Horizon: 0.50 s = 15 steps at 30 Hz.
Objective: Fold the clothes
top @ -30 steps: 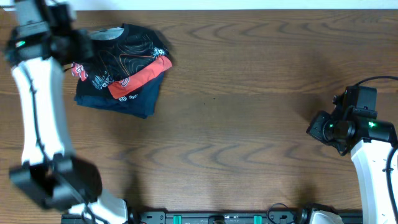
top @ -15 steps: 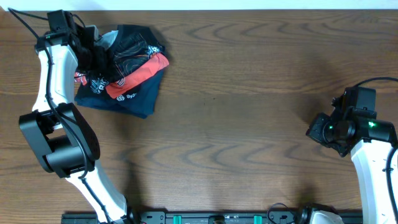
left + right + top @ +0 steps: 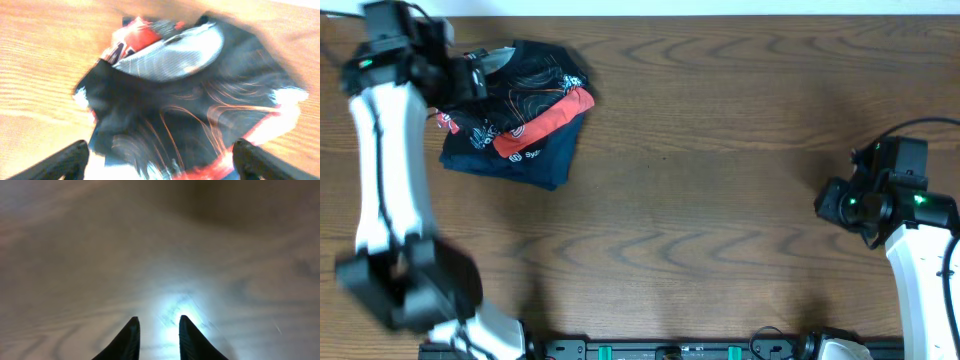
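Right gripper [image 3: 157, 340]: near right of the wooden table [image 3: 720, 150], well apart from the garments. Its two dark fingers [image 3: 131, 339] stand a narrow gap apart, nothing between them, only bare wood in front.
Navy folded garment [image 3: 535, 160]: bottom of the pile at far left, its near edge sticking out toward the near side.
Red T-shirt [image 3: 555, 118]: lies on the navy one, showing as a red band along the pile's right and near side.
Black jersey [image 3: 535, 80]: on top of the pile, far left of the table, bunched rather than flat.
Jersey axis: the long axis runs roughly left to right, with the left end a little nearer and the right end farther.
Jersey facing: the grey inner lining at the neck shows at the far-left edge, and the thin orange contour lines face up.
Left gripper [image 3: 161, 145]: farthest left, just over the jersey's far-left edge. The jaws are spread wide and grip nothing. The fingertips do not touch the cloth.
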Available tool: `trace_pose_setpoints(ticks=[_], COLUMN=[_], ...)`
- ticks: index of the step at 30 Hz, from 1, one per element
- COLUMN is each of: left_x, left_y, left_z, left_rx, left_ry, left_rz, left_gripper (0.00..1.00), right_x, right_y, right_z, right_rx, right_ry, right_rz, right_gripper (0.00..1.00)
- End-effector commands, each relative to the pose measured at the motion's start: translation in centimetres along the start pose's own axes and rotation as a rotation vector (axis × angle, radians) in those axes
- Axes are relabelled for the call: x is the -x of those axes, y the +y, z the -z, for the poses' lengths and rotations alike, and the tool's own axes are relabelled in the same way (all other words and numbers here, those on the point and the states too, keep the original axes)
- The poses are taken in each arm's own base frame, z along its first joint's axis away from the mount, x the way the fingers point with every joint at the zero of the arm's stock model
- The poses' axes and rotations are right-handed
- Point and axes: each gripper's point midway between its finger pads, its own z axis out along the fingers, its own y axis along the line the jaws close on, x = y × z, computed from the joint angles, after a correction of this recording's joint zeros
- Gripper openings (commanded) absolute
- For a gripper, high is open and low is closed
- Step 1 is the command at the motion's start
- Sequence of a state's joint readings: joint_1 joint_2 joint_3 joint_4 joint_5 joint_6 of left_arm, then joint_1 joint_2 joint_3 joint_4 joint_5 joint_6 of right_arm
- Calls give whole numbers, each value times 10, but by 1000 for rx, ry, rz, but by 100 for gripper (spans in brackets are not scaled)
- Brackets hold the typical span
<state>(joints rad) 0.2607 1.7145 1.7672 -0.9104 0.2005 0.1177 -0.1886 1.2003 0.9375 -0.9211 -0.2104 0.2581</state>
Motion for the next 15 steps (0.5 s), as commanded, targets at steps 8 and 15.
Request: trace_pose_setpoints(ticks=[8,15], left_x=[-67,-106], left_y=[-66,-73], left_z=[173,215], left_rx=[-113,-121], left_ry=[-79,-81], left_rz=[-64,-77], left_gripper=[98,98], right_x=[54,53], right_y=[113,121], right_z=[136,180], right_rx=[484,487], right_ry=[-415,-562], right_rz=[419,484], right_gripper=[49,99])
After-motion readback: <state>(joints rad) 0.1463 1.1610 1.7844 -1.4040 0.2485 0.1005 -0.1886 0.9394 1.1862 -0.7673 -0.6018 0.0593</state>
